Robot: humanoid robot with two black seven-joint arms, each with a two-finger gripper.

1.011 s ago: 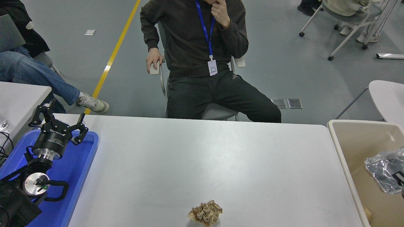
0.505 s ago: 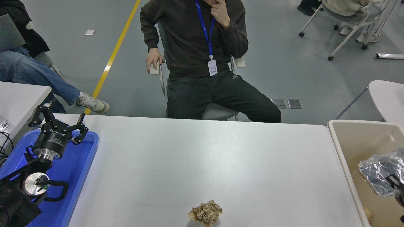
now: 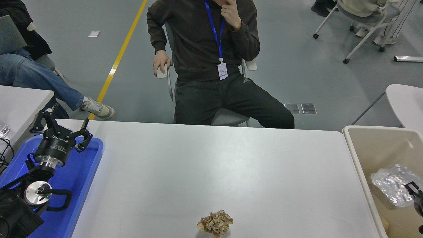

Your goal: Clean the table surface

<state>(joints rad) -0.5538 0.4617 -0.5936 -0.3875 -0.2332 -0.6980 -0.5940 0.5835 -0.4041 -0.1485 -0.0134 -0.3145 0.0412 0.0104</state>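
The white worktop fills the middle of the view. A crumpled brown paper ball lies at its near edge, right of centre. Off the right edge stands a beige bin; in it is a crinkled clear wrapper, with the right gripper just beside it, whether clamped on it I cannot tell. The left gripper, fingers spread wide, hangs over a blue tray at the left edge. A person sits beyond the far edge.

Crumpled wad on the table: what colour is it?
Light brown, like kraft paper; the head view shows it near the table's front edge.
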